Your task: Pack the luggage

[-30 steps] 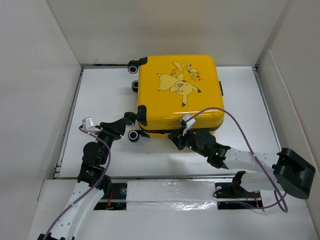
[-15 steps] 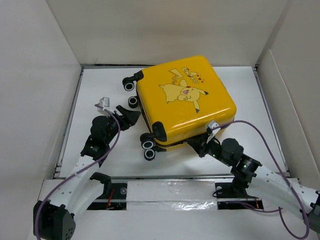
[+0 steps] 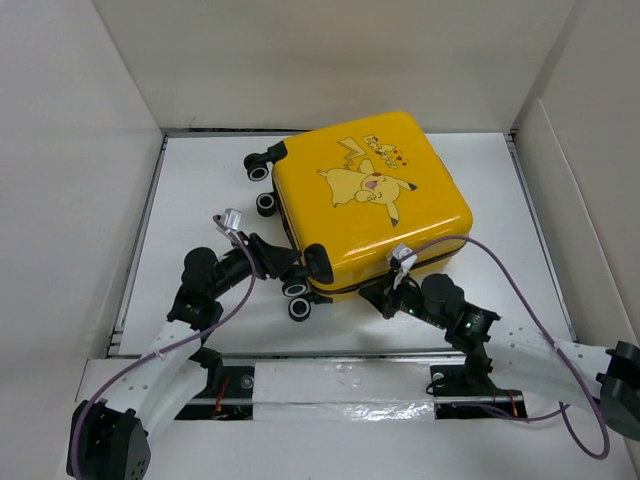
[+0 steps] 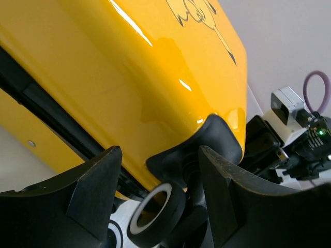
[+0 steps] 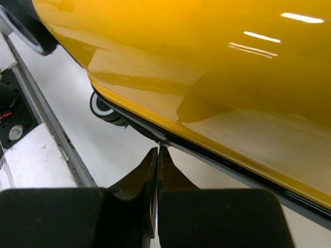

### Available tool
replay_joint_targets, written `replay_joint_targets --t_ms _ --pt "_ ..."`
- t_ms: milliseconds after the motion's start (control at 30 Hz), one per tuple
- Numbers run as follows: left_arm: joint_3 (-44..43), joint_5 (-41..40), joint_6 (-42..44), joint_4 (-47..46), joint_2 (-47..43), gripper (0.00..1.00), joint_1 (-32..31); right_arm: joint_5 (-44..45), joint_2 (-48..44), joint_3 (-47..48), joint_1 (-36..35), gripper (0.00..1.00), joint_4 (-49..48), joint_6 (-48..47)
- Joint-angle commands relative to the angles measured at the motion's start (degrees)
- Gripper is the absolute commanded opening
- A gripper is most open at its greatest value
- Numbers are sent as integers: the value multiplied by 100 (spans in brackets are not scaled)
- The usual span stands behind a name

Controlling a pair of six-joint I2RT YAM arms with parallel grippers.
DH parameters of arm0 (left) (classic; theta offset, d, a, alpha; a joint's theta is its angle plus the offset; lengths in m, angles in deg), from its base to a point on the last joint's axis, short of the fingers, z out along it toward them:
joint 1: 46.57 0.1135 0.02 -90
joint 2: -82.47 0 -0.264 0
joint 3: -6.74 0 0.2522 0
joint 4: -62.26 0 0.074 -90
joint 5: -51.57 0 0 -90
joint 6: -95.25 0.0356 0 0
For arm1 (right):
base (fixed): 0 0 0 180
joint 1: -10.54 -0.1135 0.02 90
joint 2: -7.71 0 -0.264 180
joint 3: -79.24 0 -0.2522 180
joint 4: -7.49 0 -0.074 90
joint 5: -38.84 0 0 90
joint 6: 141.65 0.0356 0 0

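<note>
The luggage [image 3: 365,210], a bright-yellow Pikachu suitcase, lies shut and flat on the white table, turned at an angle. My left gripper [image 3: 290,270] is open at its near-left corner. In the left wrist view [image 4: 159,155] its fingers straddle the black wheel [image 4: 155,214] and its bracket, with the yellow shell [image 4: 129,77] above. My right gripper [image 3: 372,297] is at the near edge of the case. In the right wrist view [image 5: 158,150] its fingers are pressed together, with their tips on a small silver zipper pull [image 5: 162,146] on the dark zip seam below the shell [image 5: 207,67].
White walls [image 3: 90,150] enclose the table on the left, back and right. A raised rail [image 3: 330,355] runs along the near edge by the arm bases. The other black wheels [image 3: 262,170] stick out at the case's far-left side. Purple cables loop off both wrists.
The suitcase turned a second ago and has since stayed put. My left gripper moved right onto the near-left wheel. My right gripper slid left along the near edge seam.
</note>
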Motion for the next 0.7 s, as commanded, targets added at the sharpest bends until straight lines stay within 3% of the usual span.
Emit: replay_joint_targets --t_ms 0,167,233,300,400,667 --pt "252 412 -7 -892 -128 57 -11 -366 328 109 -249 0 -304 107" --pt "314 509 1 -1016 -181 58 -11 223 364 30 -311 0 -358 230" --pt "306 491 -16 -1051 -181 58 -11 433 338 30 -311 10 -313 248" --pt "305 561 -34 -1138 -181 58 -11 461 381 30 -311 29 -366 248" --pt "305 623 -78 -1235 -172 59 -11 409 617 100 -311 38 -480 213" --pt "314 175 212 -1016 -330 59 -11 566 1189 320 -311 42 -830 107"
